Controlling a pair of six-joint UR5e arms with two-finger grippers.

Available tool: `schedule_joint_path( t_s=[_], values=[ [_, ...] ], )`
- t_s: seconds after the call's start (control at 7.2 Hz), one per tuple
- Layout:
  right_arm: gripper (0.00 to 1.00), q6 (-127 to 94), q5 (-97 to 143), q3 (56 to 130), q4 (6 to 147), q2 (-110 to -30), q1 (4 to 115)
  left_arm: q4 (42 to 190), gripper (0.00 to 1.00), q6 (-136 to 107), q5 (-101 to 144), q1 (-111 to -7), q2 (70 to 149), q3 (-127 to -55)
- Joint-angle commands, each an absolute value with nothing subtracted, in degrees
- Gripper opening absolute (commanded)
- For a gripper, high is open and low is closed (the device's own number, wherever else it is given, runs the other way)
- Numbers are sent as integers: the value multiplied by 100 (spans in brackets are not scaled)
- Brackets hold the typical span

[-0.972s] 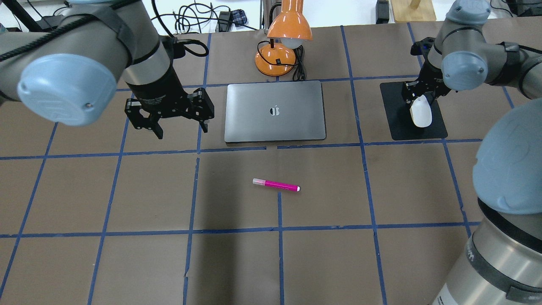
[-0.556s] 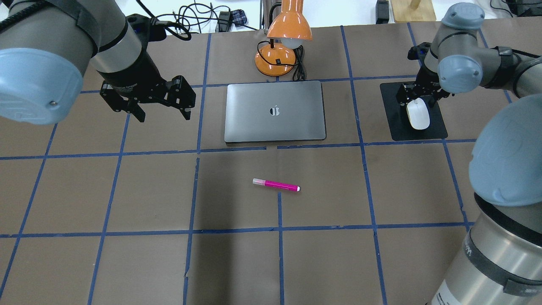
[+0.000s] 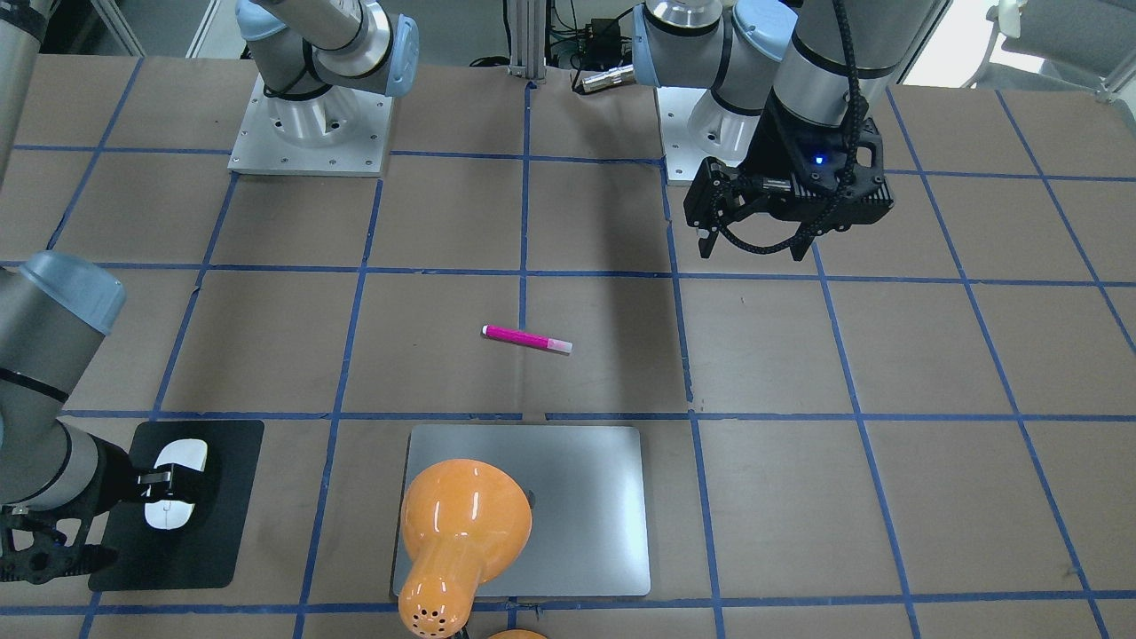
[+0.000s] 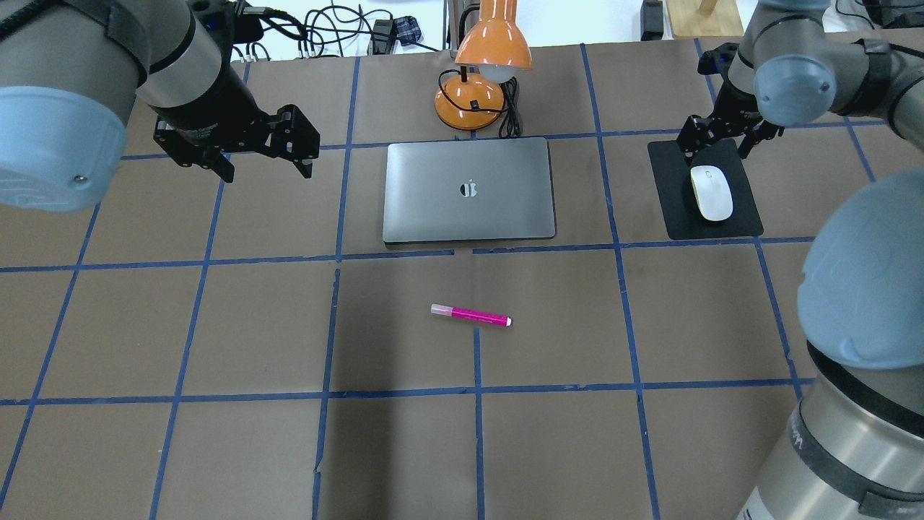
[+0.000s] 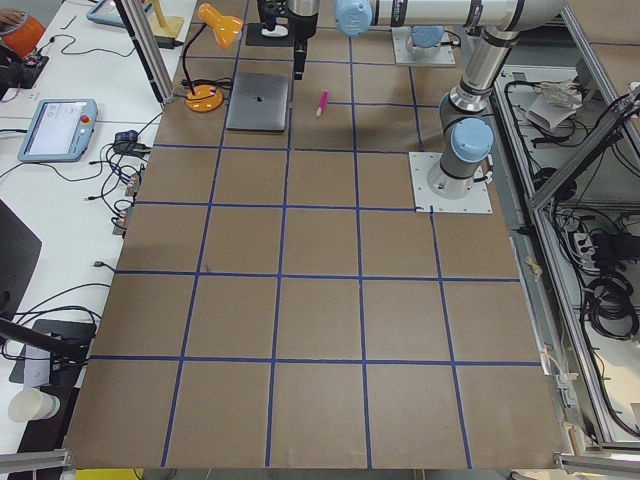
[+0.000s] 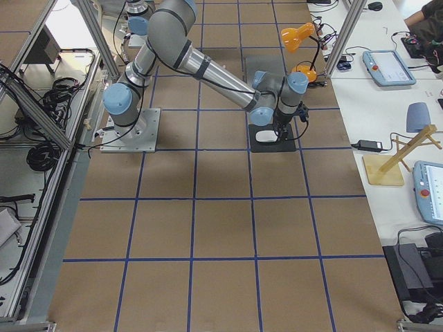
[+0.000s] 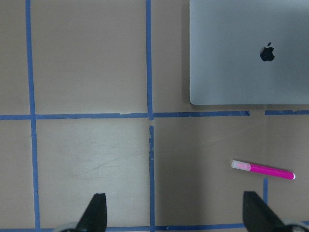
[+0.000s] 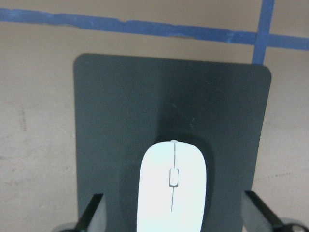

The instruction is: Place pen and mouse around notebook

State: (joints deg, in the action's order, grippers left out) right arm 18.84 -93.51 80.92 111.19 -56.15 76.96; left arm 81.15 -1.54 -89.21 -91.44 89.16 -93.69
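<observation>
The silver-grey notebook (image 4: 469, 189) lies flat at the table's far middle. A magenta pen (image 4: 471, 315) rests on the brown surface in front of it, also seen in the left wrist view as the pen (image 7: 263, 170) below the notebook (image 7: 251, 48). The white mouse (image 4: 711, 193) sits on the black mat (image 4: 675, 209) to the notebook's right. My right gripper (image 4: 722, 144) hovers open over the mat's far edge, clear of the mouse (image 8: 172, 186). My left gripper (image 4: 263, 155) hangs open and holds nothing, left of the notebook.
An orange lamp (image 4: 484, 72) with a black cord stands just behind the notebook; in the front-facing view its shade (image 3: 466, 515) covers part of the notebook (image 3: 586, 532). Blue tape lines grid the brown table. Both arm bases (image 3: 311, 133) are bolted at the robot's side.
My right gripper has opened, let go of the mouse and drawn back; the mouse now lies flat on the mat. My left gripper has moved left and farther from the notebook.
</observation>
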Motion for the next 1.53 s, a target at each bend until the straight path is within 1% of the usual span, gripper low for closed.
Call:
schedule_joint_path(
  t_s=[0.0, 1.39],
  values=[
    [100, 1881, -9535, 7937, 10837, -5949, 7901, 8095, 100, -176, -8965, -9123, 8895, -9369],
    [100, 1881, -9580, 7866, 10811, -5985, 8103, 8138, 100, -185, -8982, -8965, 8868, -9352]
  ],
)
